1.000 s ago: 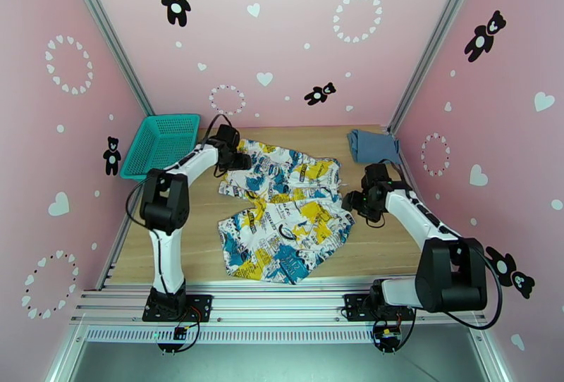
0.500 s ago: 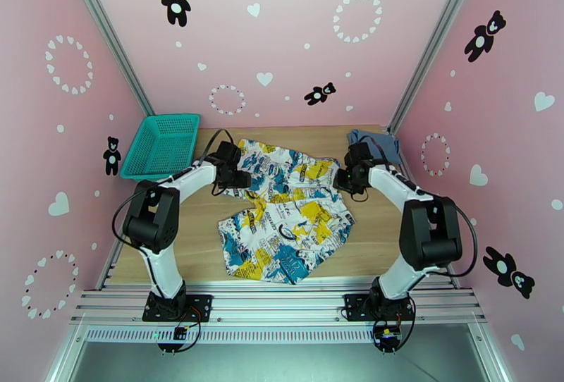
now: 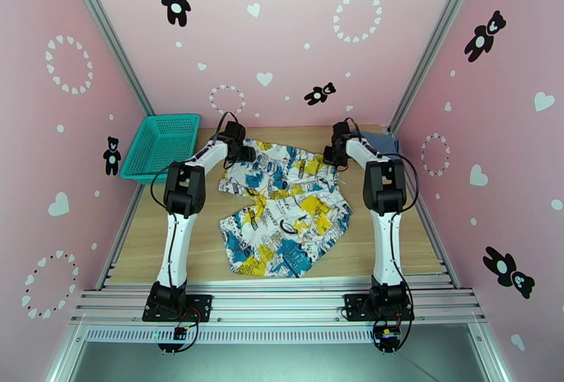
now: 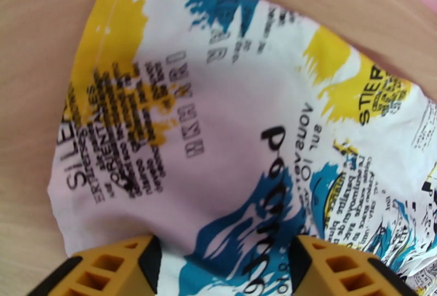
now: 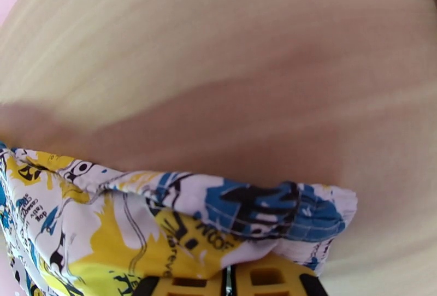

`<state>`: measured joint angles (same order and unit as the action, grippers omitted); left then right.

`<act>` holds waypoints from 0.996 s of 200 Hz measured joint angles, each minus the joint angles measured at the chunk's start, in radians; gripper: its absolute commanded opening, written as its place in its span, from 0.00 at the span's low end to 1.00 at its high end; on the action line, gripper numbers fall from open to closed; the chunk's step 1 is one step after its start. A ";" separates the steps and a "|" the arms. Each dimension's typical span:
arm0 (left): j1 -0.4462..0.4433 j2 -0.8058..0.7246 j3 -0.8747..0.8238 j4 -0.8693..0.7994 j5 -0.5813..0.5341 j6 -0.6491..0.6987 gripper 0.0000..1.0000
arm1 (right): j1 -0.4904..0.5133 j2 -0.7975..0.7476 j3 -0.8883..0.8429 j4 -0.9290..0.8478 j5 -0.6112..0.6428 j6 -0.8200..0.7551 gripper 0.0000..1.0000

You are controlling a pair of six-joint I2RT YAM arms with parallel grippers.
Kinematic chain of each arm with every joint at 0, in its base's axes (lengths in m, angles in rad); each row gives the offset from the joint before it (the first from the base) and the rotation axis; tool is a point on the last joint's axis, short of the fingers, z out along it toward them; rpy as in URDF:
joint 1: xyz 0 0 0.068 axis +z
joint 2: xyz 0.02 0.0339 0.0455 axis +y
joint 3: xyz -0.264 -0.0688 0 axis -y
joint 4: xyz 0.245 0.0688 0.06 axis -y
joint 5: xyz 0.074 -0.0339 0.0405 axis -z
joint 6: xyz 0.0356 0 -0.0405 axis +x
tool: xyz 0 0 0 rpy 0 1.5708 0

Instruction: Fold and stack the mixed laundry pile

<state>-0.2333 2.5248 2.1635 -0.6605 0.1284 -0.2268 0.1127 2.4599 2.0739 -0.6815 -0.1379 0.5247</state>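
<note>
The white cloth [image 3: 285, 211] with yellow-and-blue print lies spread across the middle of the wooden table. My left gripper [image 3: 238, 153] is at its far left corner. In the left wrist view the left gripper [image 4: 224, 275] is open, and the printed cloth [image 4: 229, 128] lies between its yellow fingers [image 4: 109, 270]. My right gripper [image 3: 336, 156] is at the far right corner. In the right wrist view the right gripper [image 5: 227, 283] is shut on the cloth's bunched hem [image 5: 246, 212]. The dusty-blue tank top [image 3: 385, 142] lies in the far right corner, partly behind the right arm.
A teal mesh basket [image 3: 161, 144] stands at the far left of the table [image 3: 176, 249]. Pink walls close in the back and both sides. Both arms stretch far out from their bases, flanking the cloth.
The right arm swung from the cloth's right side up to its far right corner and shut on the hem. The left gripper moved farther back along the left edge.
</note>
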 measured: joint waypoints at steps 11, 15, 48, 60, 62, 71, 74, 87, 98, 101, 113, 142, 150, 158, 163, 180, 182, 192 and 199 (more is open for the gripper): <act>0.004 0.045 0.090 -0.027 0.006 -0.013 0.67 | -0.006 0.040 0.072 -0.019 -0.013 0.016 0.18; 0.007 0.066 0.126 -0.039 0.009 -0.019 0.67 | -0.009 0.055 0.096 -0.024 -0.016 0.026 0.21; 0.020 0.164 0.304 -0.089 0.039 -0.057 0.67 | -0.037 0.148 0.256 -0.046 -0.079 0.079 0.26; 0.027 0.174 0.326 -0.096 0.055 -0.067 0.68 | -0.046 0.169 0.297 -0.053 -0.100 0.082 0.28; 0.029 0.176 0.331 -0.101 0.056 -0.067 0.69 | -0.047 0.170 0.301 -0.055 -0.102 0.083 0.29; 0.033 0.183 0.352 -0.120 0.062 -0.075 0.70 | -0.050 0.172 0.308 -0.058 -0.113 0.080 0.31; 0.035 0.185 0.361 -0.128 0.064 -0.074 0.71 | -0.051 0.172 0.309 -0.060 -0.113 0.080 0.31; 0.042 0.188 0.384 -0.156 0.070 -0.081 0.73 | -0.055 0.166 0.308 -0.070 -0.121 0.072 0.35; 0.046 0.181 0.386 -0.168 0.071 -0.087 0.74 | -0.056 0.133 0.265 -0.067 -0.120 0.061 0.38; 0.048 0.175 0.383 -0.171 0.071 -0.087 0.75 | -0.056 0.117 0.246 -0.068 -0.119 0.061 0.39; 0.050 0.127 0.322 -0.166 0.070 -0.090 0.75 | -0.056 0.029 0.135 -0.064 -0.114 0.044 0.42; 0.045 -0.167 -0.048 -0.105 0.065 -0.089 0.76 | -0.064 -0.298 -0.201 -0.018 -0.088 0.014 0.49; 0.039 -0.280 -0.180 -0.074 0.061 -0.090 0.77 | -0.071 -0.396 -0.295 0.004 -0.085 0.008 0.51; 0.031 -0.401 -0.319 -0.032 0.050 -0.092 0.78 | -0.084 -0.490 -0.387 0.026 -0.084 0.001 0.53; 0.023 -0.489 -0.410 -0.014 0.048 -0.093 0.78 | -0.096 -0.554 -0.449 0.041 -0.082 -0.002 0.54; -0.007 -0.730 -0.665 0.041 0.037 -0.109 0.79 | -0.140 -0.698 -0.621 0.081 -0.082 -0.012 0.56; -0.013 -0.761 -0.696 0.045 0.037 -0.112 0.79 | -0.144 -0.711 -0.641 0.085 -0.082 -0.011 0.56; -0.037 -0.880 -0.832 0.071 0.031 -0.127 0.80 | -0.171 -0.758 -0.735 0.103 -0.079 -0.015 0.57; -0.055 -0.955 -0.922 0.074 0.028 -0.138 0.80 | -0.184 -0.774 -0.793 0.111 -0.077 -0.019 0.58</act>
<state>-0.2886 1.5700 1.2415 -0.5865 0.1562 -0.3653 -0.0711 1.6859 1.2804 -0.5705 -0.2146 0.5056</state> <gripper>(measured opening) 0.798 0.570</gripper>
